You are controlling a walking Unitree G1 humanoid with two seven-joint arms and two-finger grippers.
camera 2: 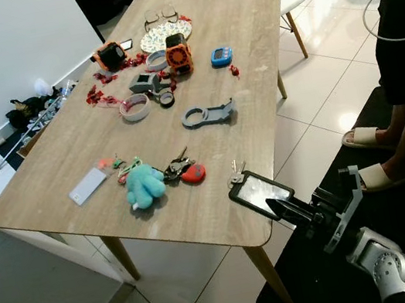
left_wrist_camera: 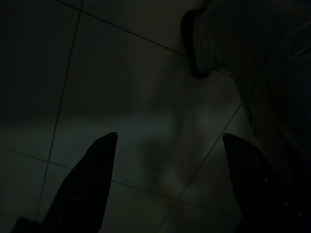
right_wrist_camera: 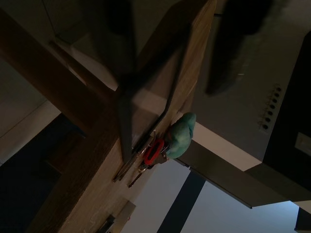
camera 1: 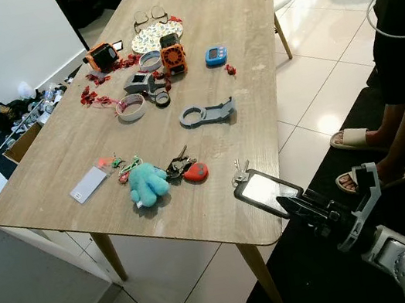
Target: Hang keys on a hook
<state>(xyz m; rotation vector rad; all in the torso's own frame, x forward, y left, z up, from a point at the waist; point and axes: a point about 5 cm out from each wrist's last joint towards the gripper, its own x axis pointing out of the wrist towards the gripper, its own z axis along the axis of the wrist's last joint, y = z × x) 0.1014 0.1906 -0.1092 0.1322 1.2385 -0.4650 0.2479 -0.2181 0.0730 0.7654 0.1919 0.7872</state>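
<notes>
Right end effector (camera 1: pixel 261 192) beside one key bunch (camera 1: pixel 182 171)

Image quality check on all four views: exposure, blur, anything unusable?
Left and right eye views: bright, even, sharp across the table. Left wrist view: very dark, left gripper over dim floor tiles. Right wrist view: dim, its fingers blurred, but the keys readable.

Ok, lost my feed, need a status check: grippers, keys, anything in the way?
Right gripper at the table's near edge, short of the keys. Left gripper open, idle over floor. Small keys on a black tag lie between. Person standing on the right.
</notes>
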